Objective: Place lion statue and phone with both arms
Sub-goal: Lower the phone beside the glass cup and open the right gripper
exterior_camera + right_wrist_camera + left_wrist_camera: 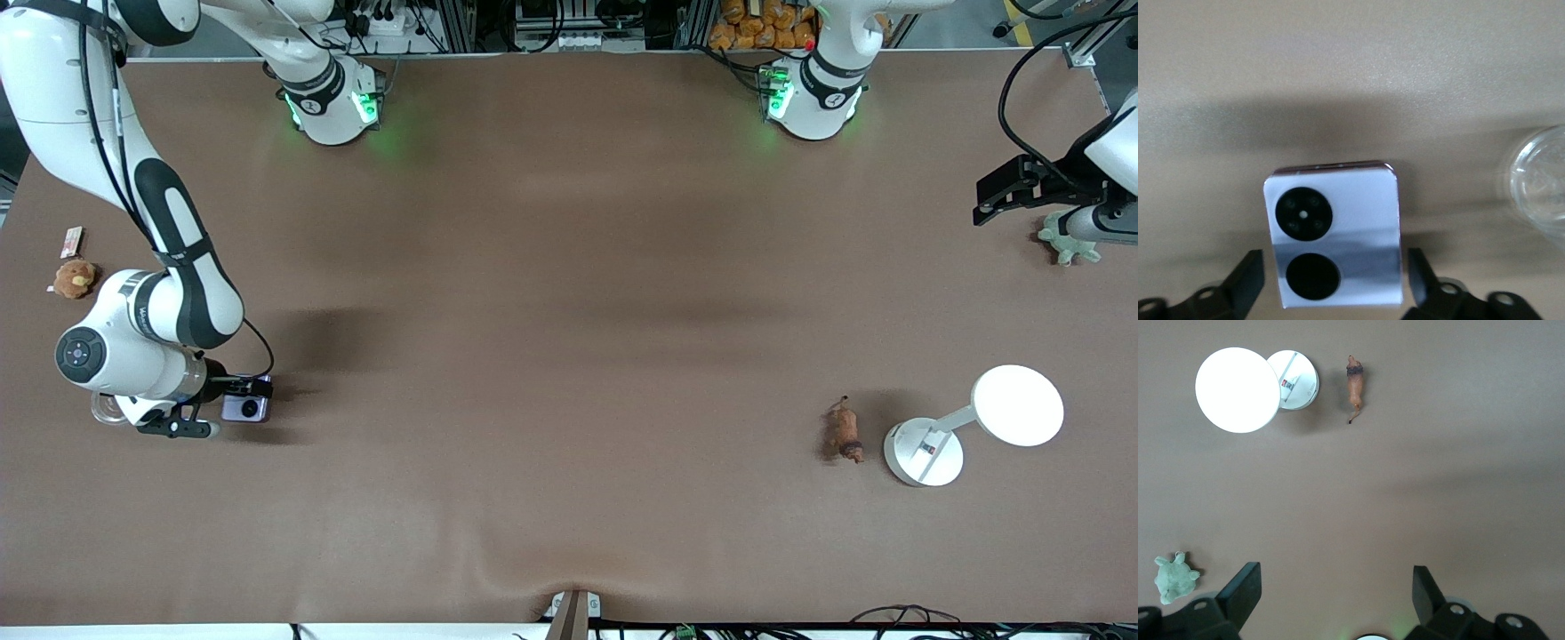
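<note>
The phone, pale lavender with two black circles, lies on the table near the right arm's end. My right gripper is low over it and open. In the right wrist view the phone sits between the fingers with a gap on each side. The lion statue, small and brown, lies on the table toward the left arm's end, beside a white lamp. My left gripper hangs open and holds nothing, high over that end of the table; its wrist view shows the lion statue well away from the gripper.
A white lamp with a round head stands beside the lion statue. A green plush turtle lies under the left arm. Near the right arm are a clear glass, a tan plush toy and a small card.
</note>
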Motion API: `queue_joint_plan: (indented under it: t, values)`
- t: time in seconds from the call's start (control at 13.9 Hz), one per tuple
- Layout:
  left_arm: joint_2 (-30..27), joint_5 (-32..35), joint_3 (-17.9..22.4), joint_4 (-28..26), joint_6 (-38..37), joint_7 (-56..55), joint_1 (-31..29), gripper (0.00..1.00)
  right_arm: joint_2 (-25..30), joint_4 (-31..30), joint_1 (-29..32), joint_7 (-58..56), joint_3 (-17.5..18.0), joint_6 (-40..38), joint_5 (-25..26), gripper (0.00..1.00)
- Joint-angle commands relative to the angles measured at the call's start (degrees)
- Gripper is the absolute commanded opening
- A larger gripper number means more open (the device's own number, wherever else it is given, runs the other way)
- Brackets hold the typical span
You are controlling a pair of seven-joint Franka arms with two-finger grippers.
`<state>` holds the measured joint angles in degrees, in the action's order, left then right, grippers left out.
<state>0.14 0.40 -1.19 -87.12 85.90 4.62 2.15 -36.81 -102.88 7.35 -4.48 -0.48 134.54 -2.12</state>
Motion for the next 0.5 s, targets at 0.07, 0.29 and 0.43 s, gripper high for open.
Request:
queue_joint_plan:
  t: [0.07,0.29,0.43]
  values:
    - [0.3,-0.4,0.05,0.9,-0.91,1.79,-0.39,1.0,-0.64,1.8,1.18,-0.62,0.91,-0.94,0.89,1.0]
    - [0.3,-0.4,0.05,0.9,-0.91,1.71,-0.31,1.0,-0.2,5.56,1.09,-0.53,1.0,-6.28,0.72,1.0]
    - [0.3,-0.4,0.05,0.9,-0.82,1.71,-0.22,1.0,-0.28,11.44,1.44,-0.79,1.09,-14.35,0.63,1.0]
